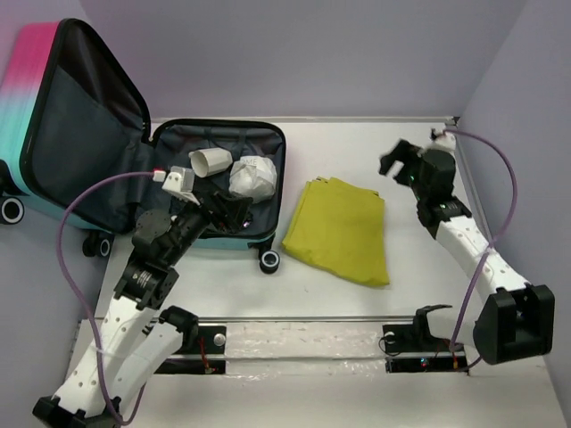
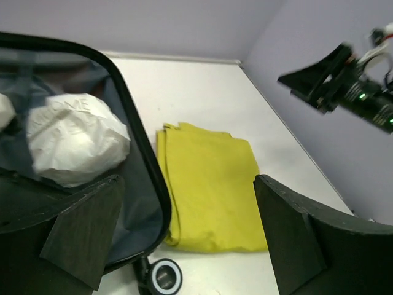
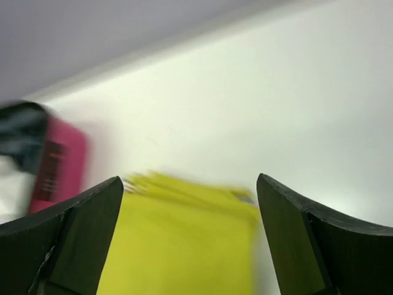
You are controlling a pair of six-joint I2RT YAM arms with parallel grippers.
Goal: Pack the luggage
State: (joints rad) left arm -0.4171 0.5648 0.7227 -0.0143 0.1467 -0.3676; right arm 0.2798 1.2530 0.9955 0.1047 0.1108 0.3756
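The luggage (image 1: 219,143) lies open at the left. Its pink-to-teal lid (image 1: 36,107) stands up and its dark-lined base holds a white crumpled bundle (image 1: 252,176) and a white rolled item (image 1: 211,160). The yellow folded cloth (image 1: 342,229) lies flat on the table to its right. My left gripper (image 1: 235,211) is open and empty over the base's near right rim. In its wrist view (image 2: 184,246) I see the rim (image 2: 138,141), the bundle (image 2: 73,144) and the cloth (image 2: 209,184). My right gripper (image 1: 399,160) is open and empty, raised beyond the cloth's far right corner. Its view (image 3: 187,239) shows the blurred cloth (image 3: 184,246).
Purple walls close the back and right sides. A metal rail (image 1: 312,319) runs along the near edge between the arm bases. A luggage wheel (image 1: 269,260) sits by the cloth's near left corner and also shows in the left wrist view (image 2: 164,276).
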